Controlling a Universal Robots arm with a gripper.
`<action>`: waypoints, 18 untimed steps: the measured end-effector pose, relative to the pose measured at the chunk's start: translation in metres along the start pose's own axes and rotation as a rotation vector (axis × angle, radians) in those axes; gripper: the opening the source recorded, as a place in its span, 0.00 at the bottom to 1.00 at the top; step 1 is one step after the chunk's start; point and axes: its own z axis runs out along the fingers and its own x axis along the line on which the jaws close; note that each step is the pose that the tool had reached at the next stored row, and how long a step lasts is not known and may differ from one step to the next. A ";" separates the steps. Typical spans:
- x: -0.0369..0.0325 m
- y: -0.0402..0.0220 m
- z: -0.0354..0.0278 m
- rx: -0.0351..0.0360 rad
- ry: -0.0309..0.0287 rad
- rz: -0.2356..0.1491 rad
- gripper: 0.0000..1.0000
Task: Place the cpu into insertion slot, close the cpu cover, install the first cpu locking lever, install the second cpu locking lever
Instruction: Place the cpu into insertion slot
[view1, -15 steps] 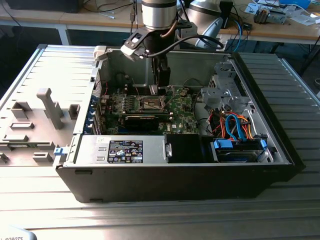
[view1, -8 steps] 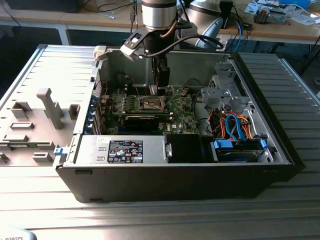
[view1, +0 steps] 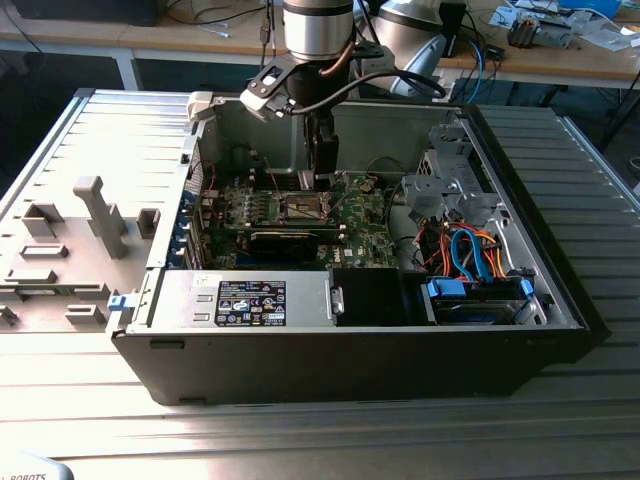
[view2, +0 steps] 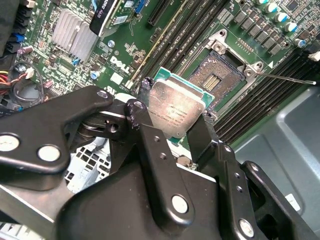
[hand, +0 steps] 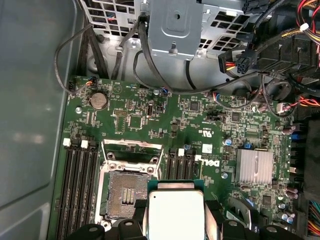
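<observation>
Inspection finding: the gripper (view2: 175, 102) is closed narrowly on the cpu (view2: 172, 112), with 1 finger (view2: 200, 137) on each of 2 opposite edges and the chip's dull metal top facing the camera in both wrist views. The cpu is held clear of the insertion slot (view2: 220, 75), just beside it and not seated. The slot is uncovered, its dark contact field exposed. In the first wrist view the cpu cover (hand: 132, 151) is folded back, lying along 1 edge of the slot. In the second wrist view 1 thin locking lever (view2: 289, 79) stands free, angled away from a corner of the slot. Long black memory slots (hand: 80, 190) flank the insertion slot on 2 sides. A finned heat sink (hand: 254, 165) sits well apart from it on the green circuit board (hand: 150, 115). In the exterior view the gripper (view1: 322, 178) hangs inside the open computer case (view1: 350, 350), just beside the insertion slot.
</observation>
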 end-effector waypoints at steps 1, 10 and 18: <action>0.0000 0.0000 0.0000 0.0003 -0.0003 0.002 0.54; 0.0001 -0.0004 0.0006 0.0025 -0.0026 0.018 0.54; 0.0002 -0.0006 0.0010 0.0043 -0.0045 0.033 0.54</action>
